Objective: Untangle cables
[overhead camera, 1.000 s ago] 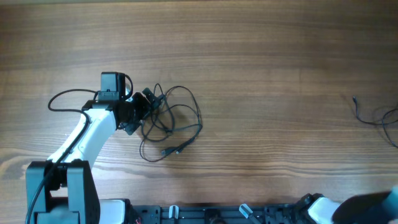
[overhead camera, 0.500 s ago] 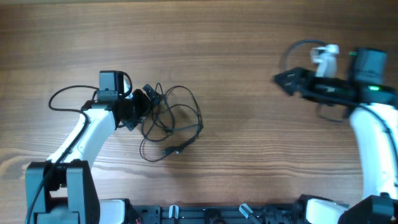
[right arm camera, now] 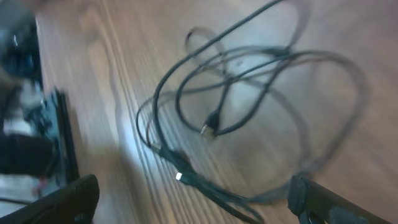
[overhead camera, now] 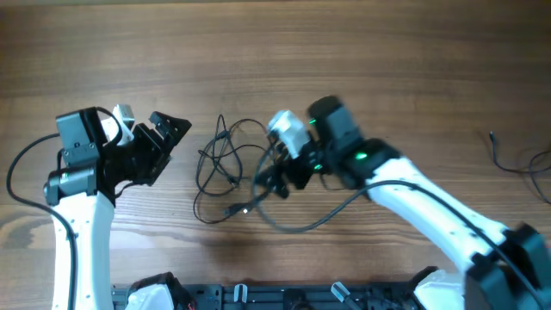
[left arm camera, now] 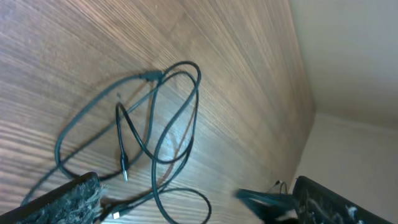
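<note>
The cables [overhead camera: 225, 164] lay in a loose tangle on the table [overhead camera: 387, 69]; the left gripper [overhead camera: 166, 142] gaped empty beside them, the right gripper [overhead camera: 269, 175] stood spread over their edge, seemingly touching nothing

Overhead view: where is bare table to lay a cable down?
Bare: the far strip of table beyond both arms, and the patch between the right arm and the loose cable at the right edge. Crowded: the middle, where the cable tangle lies between the left tool and right tool.
</note>
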`<control>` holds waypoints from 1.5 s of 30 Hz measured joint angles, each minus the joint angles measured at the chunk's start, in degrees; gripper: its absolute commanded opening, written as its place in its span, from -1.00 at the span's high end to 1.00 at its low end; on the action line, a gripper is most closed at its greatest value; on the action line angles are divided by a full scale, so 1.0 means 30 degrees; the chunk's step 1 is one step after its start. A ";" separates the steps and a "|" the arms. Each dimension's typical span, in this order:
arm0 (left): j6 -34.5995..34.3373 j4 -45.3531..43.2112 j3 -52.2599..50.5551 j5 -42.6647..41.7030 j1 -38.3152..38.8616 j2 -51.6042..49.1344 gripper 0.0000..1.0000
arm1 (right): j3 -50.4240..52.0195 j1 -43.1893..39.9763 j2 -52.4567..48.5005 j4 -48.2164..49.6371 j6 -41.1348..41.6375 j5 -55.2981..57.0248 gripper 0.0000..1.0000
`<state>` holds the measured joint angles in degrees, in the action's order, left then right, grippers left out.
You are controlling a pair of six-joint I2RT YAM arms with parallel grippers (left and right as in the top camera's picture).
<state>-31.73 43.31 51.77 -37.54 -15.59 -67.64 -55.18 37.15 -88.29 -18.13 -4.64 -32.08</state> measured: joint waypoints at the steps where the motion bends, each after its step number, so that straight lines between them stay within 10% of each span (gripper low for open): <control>1: 0.0000 0.0189 0.0000 -0.0036 0.0000 0.0138 -1.00 | 0.0000 0.0554 -0.0597 0.0189 -0.0204 0.0525 -0.43; 8: 0.0058 0.2594 0.0000 0.0627 0.0000 0.0211 -1.00 | 0.0153 0.1821 -0.2929 0.0801 -0.0648 0.2433 0.92; 24: -0.6084 -0.1603 -0.0117 0.2062 0.3716 -0.1603 -0.85 | 0.0146 0.1064 -0.2528 0.0634 0.0831 0.2841 0.91; 30: -1.0455 -0.6958 -0.0131 0.2404 0.6222 -0.5013 -0.25 | 0.0153 0.1064 -0.2514 0.0321 0.0969 0.2142 0.91; 36: -1.3267 -0.7278 -0.0160 0.3512 0.6972 -0.8444 0.90 | 0.0146 0.1064 -0.2506 0.0262 0.0969 0.1982 0.91; 45: -1.3777 -0.5829 -0.0160 0.6215 0.6834 -0.9318 0.92 | -0.0197 -0.1064 0.0583 -0.3657 0.2710 0.1756 0.91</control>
<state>-73.06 25.82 51.29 -18.90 4.91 -95.59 -55.77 33.95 -86.54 -29.10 3.49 -26.81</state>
